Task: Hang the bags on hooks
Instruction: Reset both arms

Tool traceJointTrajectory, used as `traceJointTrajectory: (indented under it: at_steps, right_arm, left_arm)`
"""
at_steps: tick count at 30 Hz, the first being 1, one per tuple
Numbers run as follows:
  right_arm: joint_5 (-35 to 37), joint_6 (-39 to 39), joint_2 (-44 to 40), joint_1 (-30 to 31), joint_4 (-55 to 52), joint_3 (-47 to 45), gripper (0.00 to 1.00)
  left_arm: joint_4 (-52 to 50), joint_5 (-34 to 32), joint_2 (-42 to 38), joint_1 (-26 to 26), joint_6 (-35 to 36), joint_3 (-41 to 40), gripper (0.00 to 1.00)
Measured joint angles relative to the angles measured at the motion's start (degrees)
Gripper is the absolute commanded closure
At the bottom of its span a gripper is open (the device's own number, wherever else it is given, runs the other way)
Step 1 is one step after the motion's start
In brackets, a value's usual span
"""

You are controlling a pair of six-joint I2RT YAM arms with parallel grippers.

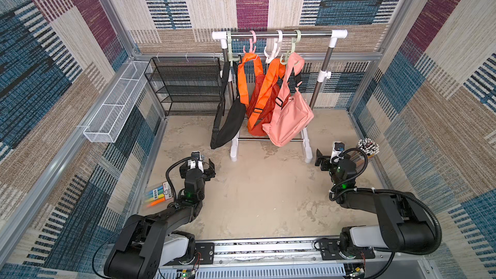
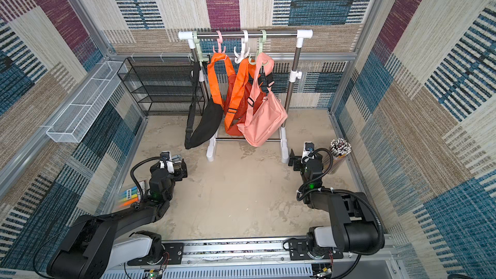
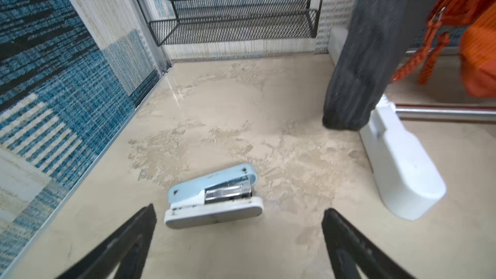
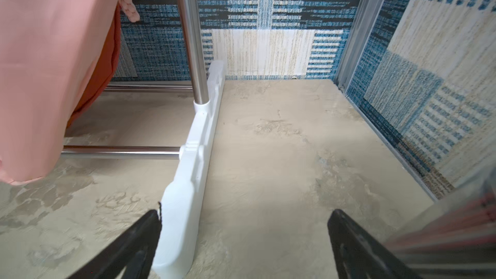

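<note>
Though illegible, 1 white label (image 1: 168, 193) on marker pack (image 1: 156, 197) near left claw (image 1: 211, 169).

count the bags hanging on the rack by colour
black bag: 1
orange bag: 2
pink bag: 1
total: 4
</note>
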Motion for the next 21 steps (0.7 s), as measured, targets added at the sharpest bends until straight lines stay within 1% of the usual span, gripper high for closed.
traceJointTrajectory:
  at_steps: [4,8,12,14,15,16,19,21]
  right_arm:
    - [-1.5,-0.7,4.0,0.0,6.7,-1.2,0.0]
    - [-2.5,-0.7,4.9,-0.9,10.7,-1.8,0.0]
    - [-3.5,-0.7,5.1,-1.3,12.5,-1.9,0.0]
    - [-3.6,-0.7,5.1,-1.4,13.0,-1.9,0.0]
    - [-3.9,-0.6,5.1,-1.4,13.0,-1.9,0.0]
    - [-3.9,-0.6,5.2,-1.5,13.0,-1.9,0.0]
    - [-4.3,-0.6,5.3,-1.7,13.0,-1.7,0.0]
    - [-4.6,-0.6,5.3,-1.7,13.0,-1.7,0.0]
  left_arm:
    - [0.2,3.3,-0.4,0.5,0.0,-0.5,0.0]
    - [0.4,4.9,-0.9,0.9,0.1,-1.2,0.0]
    - [0.8,4.0,-5.7,0.8,2.8,-3.5,0.0]
    - [1.7,3.2,-6.9,1.7,3.3,-3.4,0.0]
    - [2.9,3.2,-5.6,2.7,3.3,-3.4,0.0]
    - [5.3,3.1,-2.6,3.6,3.3,-3.4,0.0]
    - [10.8,3.9,10.2,4.6,3.7,-2.5,0.01]
    - [14.7,4.6,16.8,5.0,4.0,-2.0,0.01]
